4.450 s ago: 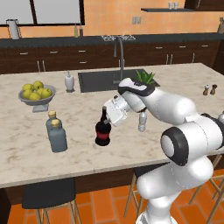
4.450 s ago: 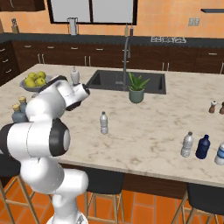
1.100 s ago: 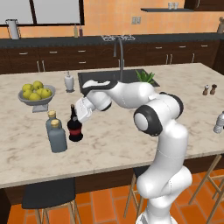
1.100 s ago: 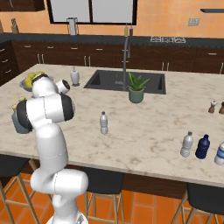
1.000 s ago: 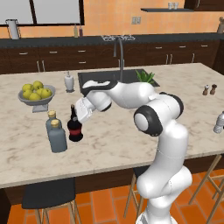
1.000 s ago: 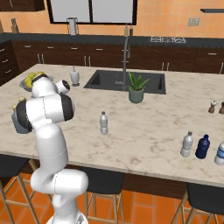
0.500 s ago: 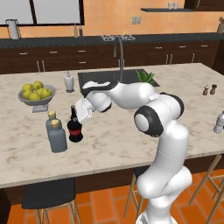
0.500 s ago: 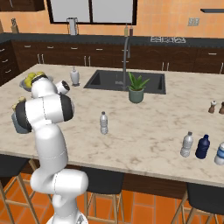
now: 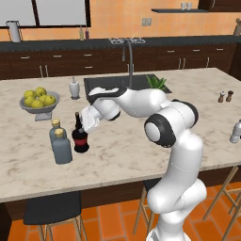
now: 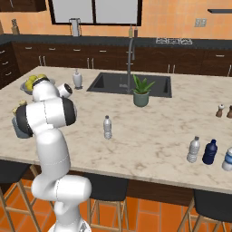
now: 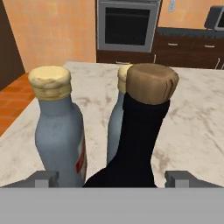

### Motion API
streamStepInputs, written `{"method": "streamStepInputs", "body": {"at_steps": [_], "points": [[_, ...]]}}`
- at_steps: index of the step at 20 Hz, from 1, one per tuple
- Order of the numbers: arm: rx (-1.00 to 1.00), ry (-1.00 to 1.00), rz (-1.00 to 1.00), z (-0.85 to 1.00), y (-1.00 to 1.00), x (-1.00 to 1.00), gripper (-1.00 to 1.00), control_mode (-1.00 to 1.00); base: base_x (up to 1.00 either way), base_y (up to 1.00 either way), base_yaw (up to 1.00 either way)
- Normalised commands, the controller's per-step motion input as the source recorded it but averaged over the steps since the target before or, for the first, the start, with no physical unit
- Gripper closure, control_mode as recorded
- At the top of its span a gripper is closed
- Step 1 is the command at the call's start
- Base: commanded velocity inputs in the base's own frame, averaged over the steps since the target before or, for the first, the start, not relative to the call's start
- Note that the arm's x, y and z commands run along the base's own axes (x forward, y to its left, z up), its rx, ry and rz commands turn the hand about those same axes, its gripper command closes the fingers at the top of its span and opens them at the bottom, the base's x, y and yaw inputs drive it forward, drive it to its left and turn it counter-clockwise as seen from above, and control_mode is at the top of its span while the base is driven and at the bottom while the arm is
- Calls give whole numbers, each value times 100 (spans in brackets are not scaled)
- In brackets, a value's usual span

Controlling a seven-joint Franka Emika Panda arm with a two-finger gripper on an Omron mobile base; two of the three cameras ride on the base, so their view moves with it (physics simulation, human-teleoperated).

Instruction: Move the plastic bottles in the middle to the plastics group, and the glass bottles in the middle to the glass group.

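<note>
One dark glass bottle [image 9: 80, 137] stands upright at left centre of the left base view, neck straight up, just right of two cork-topped grey-blue bottles [image 9: 60, 143] on the counter [image 9: 122, 155]. Arm stretched leftward across the frame, wrist angled down beside the neck. Gripper [image 11: 111, 178] spread wide, its fingertips [image 11: 43, 178] flanking the bottle without pinching. Hand view: dark neck centred, grey-blue bottles behind and left.
</note>
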Motion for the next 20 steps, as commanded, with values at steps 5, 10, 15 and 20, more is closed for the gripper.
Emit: {"method": "streamStepInputs", "body": {"at_steps": [5, 10, 15, 20], "points": [[0, 0, 0, 0, -22, 0, -100, -100, 0, 0, 0], [1, 0, -1, 2, -26, -4, -100, -100, 0, 0, 0], [1, 0, -6, 17, -40, -17, -100, -100, 0, 0, 0], [0, 0, -19, 49, -68, -41, -100, -100, 0, 0, 0]]}}
